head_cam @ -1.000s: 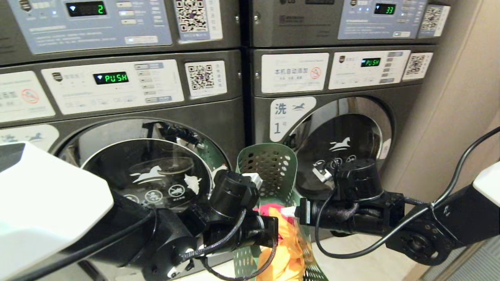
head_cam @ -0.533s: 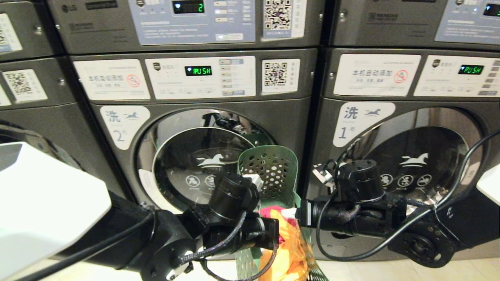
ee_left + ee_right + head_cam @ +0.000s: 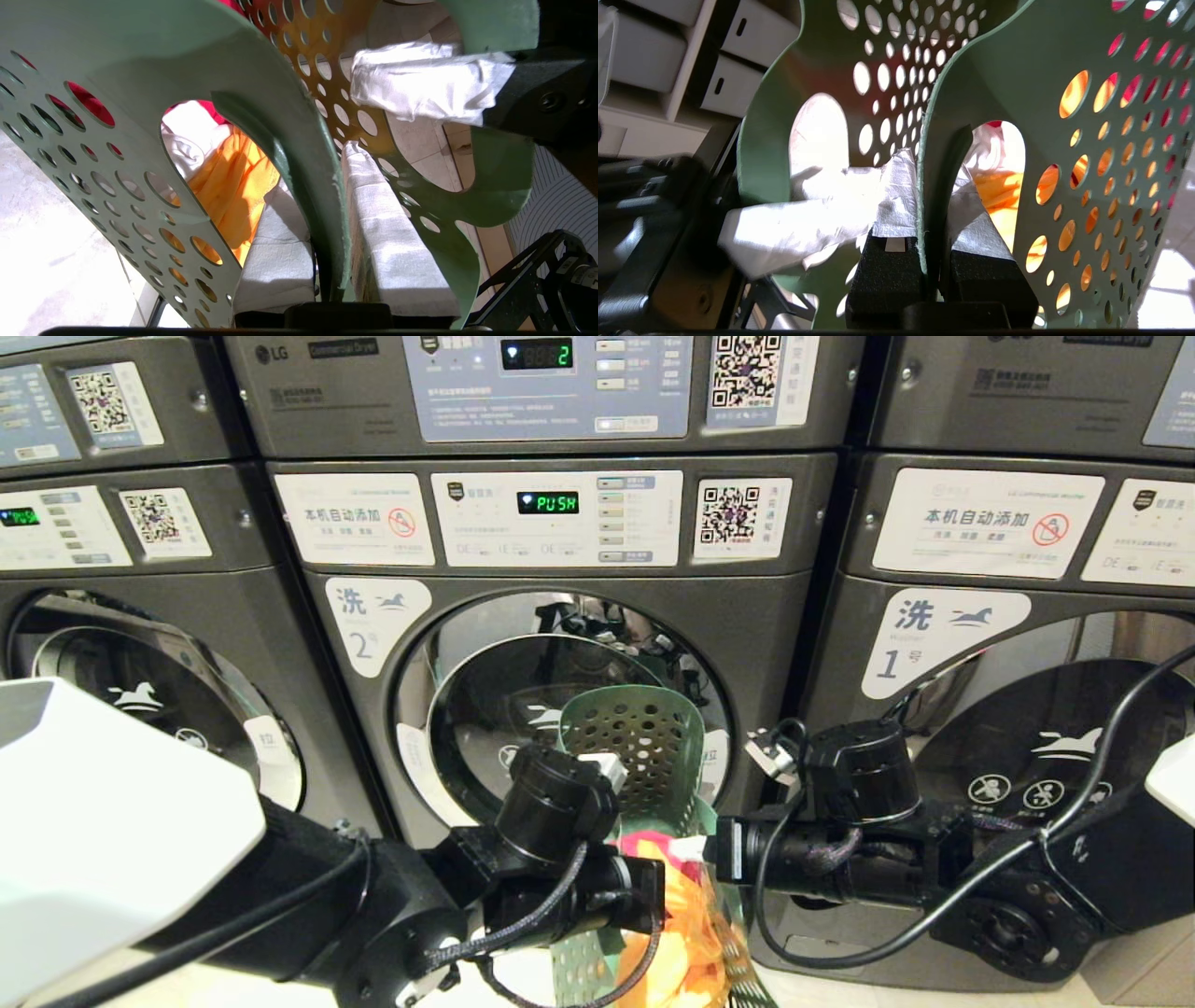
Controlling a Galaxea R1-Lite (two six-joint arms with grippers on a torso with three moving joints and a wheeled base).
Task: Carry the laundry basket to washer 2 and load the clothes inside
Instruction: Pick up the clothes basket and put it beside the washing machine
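Note:
The green perforated laundry basket (image 3: 644, 747) hangs between my two arms in front of washer 2 (image 3: 448, 616), whose round glass door (image 3: 551, 709) is closed. Inside the basket lie the clothes (image 3: 686, 915): orange and red show, with white (image 3: 187, 135) seen through a handle cutout. My left gripper (image 3: 334, 186) is shut on the basket's rim (image 3: 299, 154), one white-wrapped finger on each side of the wall. My right gripper (image 3: 929, 186) is shut on the opposite rim (image 3: 934, 140) in the same way. Orange cloth (image 3: 999, 186) shows just beyond it.
Washer 1 (image 3: 943, 625) stands to the right and a like machine (image 3: 140, 691) to the left, both doors closed. Stacked units (image 3: 551, 383) sit above them. Pale floor tiles (image 3: 1148, 980) run along the machines' bases.
The whole view has swung, so washer 2 has shifted from the left edge to the middle. Both arms and the basket keep their places in the picture, grips unchanged.

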